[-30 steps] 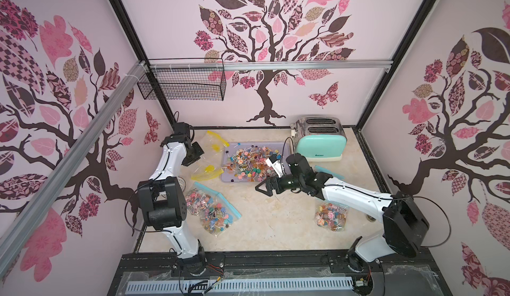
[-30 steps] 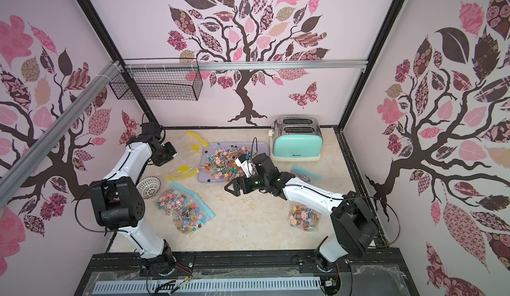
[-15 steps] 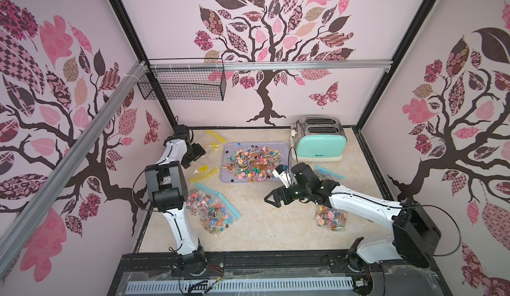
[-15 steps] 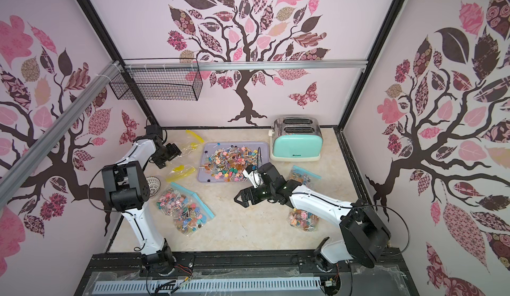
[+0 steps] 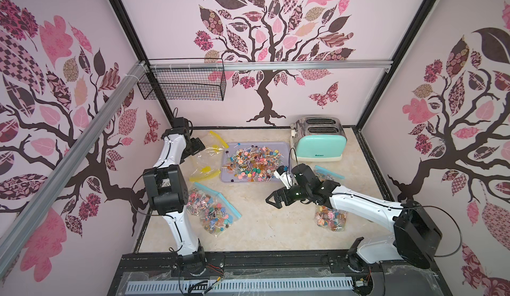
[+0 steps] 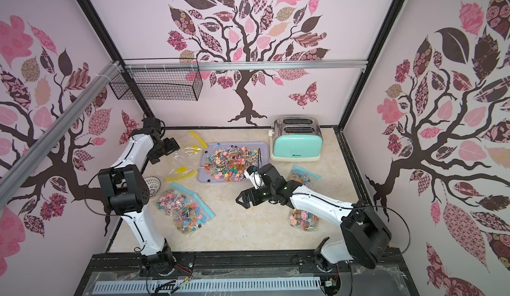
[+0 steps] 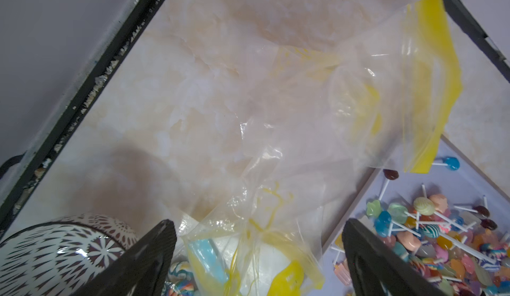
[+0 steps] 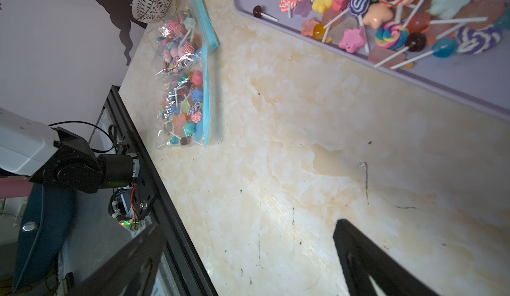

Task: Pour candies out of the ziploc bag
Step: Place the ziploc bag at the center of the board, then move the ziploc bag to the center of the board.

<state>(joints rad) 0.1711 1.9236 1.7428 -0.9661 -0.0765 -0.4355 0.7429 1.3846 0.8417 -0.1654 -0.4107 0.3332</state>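
Left tool (image 5: 200, 146), jaws wide apart and gripping nothing, hangs near the left wall over crumpled empty bags (image 5: 205, 156) with yellow zips; whether a finger brushes the plastic cannot be told. Just beside them, the candies (image 5: 252, 162) lie heaped on a lilac tray (image 5: 284, 146) at the back of the bench (image 5: 262, 225), and two filled blue-zipped bags (image 5: 211, 212) sit nearer the front-left. Right tool (image 5: 271, 202), jaws equally spread and empty, hovers above bare bench in front of the tray's right corner. Another full bag (image 5: 331, 217) lies partly under that arm, with a mint toaster (image 5: 320, 145) behind.
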